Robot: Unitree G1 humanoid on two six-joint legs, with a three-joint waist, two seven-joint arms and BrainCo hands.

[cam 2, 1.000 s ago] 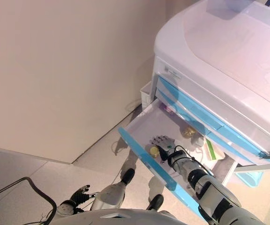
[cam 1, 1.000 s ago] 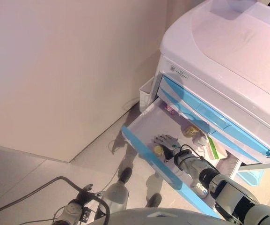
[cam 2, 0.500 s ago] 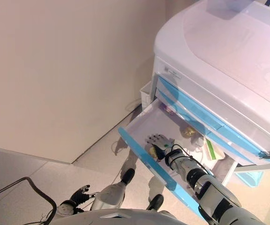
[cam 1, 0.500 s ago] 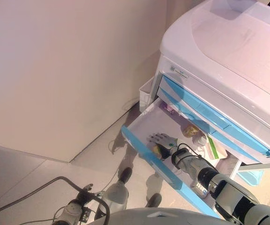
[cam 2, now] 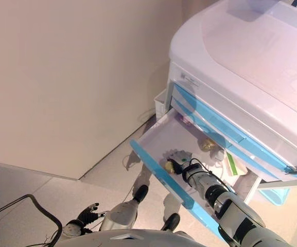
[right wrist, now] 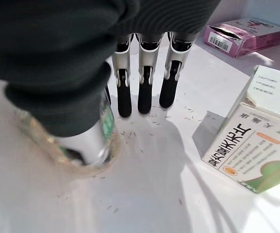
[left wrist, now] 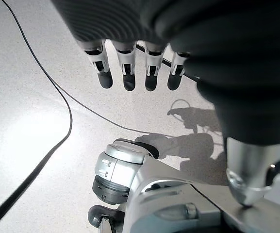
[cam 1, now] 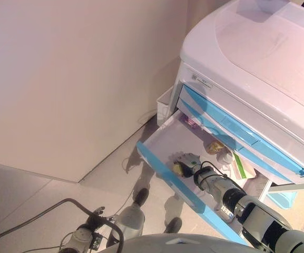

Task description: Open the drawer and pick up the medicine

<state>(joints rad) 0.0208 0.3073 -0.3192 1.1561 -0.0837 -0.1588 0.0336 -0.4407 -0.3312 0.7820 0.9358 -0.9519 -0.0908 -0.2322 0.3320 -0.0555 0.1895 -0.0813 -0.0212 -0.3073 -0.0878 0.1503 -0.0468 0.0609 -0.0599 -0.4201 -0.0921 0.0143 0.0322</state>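
Observation:
The cart's lower drawer (cam 1: 159,161) with a blue front stands pulled out. Inside it, near the front, sits a small medicine bottle (cam 1: 177,168) with a yellow cap and a green label (right wrist: 108,121). My right hand (cam 1: 190,159) is down in the drawer with its fingers (right wrist: 144,87) partly curled beside the bottle, tips near the drawer floor, and its thumb (right wrist: 84,143) pressed against the bottle. My left hand (cam 2: 84,213) hangs low over the floor with relaxed, straight fingers (left wrist: 129,68), holding nothing.
The drawer also holds a white-and-green box (right wrist: 254,145), a pink box (right wrist: 244,36) and a yellowish round thing (cam 1: 215,145). The white cart (cam 1: 257,58) rises at the right; a small white bin (cam 1: 165,103) stands by the wall, a blue bin (cam 1: 283,199) under the cart.
My right hand lay flat and open over the bottle; its fingers have now curled partly down beside it. The left hand has not moved.

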